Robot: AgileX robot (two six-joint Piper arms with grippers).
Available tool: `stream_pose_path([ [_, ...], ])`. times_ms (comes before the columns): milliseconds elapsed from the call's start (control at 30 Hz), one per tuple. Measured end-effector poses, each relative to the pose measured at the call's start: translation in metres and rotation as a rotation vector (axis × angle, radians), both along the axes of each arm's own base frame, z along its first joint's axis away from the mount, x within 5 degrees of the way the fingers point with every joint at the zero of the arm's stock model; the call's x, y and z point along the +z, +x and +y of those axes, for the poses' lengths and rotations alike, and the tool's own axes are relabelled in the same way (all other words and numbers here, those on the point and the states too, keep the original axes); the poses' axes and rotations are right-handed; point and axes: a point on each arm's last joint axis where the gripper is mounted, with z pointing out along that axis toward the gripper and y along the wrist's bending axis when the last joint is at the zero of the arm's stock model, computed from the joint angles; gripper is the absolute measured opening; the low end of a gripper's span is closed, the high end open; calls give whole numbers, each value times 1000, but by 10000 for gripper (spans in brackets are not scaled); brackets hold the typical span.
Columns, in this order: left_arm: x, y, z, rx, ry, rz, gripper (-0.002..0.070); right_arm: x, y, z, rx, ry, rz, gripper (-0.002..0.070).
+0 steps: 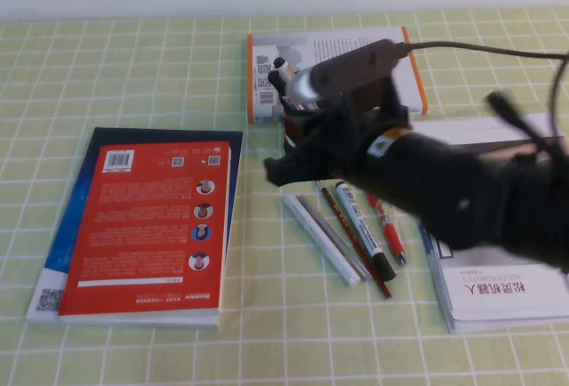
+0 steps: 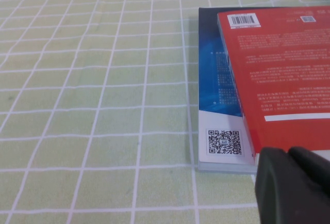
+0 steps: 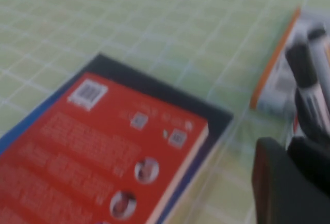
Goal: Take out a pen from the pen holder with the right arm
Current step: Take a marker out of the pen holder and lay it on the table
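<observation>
Near the upright pen (image 1: 283,73), right gripper (image 3: 286,145) hangs closed; left gripper (image 2: 287,155), closed, held back short of red book (image 2: 278,69).

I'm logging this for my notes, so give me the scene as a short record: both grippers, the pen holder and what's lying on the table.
right gripper: shut, beside the pen holder, nothing visibly held
left gripper: shut, held back short of the red book
pen holder: pens standing in it, partly hidden by the right arm
loose pens: several, lying right of the red book
</observation>
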Motion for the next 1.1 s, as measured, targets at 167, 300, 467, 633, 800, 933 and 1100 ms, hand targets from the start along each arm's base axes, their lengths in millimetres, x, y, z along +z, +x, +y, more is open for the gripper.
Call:
stream_pose_path([
  [167, 0, 0, 0, 0, 0, 0, -5, -12, -1, 23, -61, 8, -187, 147],
  [300, 0, 0, 0, 0, 0, 0, -5, -25, 6, 32, -117, -19, -279, 298],
  [467, 0, 0, 0, 0, 0, 0, -5, -41, 16, 49, -111, -143, -350, 370],
  [633, 0, 0, 0, 0, 0, 0, -5, -45, 30, 60, -155, -203, -373, 378],
  [800, 0, 0, 0, 0, 0, 0, -5, -49, 42, 68, -200, -249, -399, 381],
  [933, 0, 0, 0, 0, 0, 0, -5, -53, 53, 72, -244, -252, -375, 381],
  [1100, 0, 0, 0, 0, 0, 0, -5, -56, 69, 70, -262, -244, -351, 381],
])
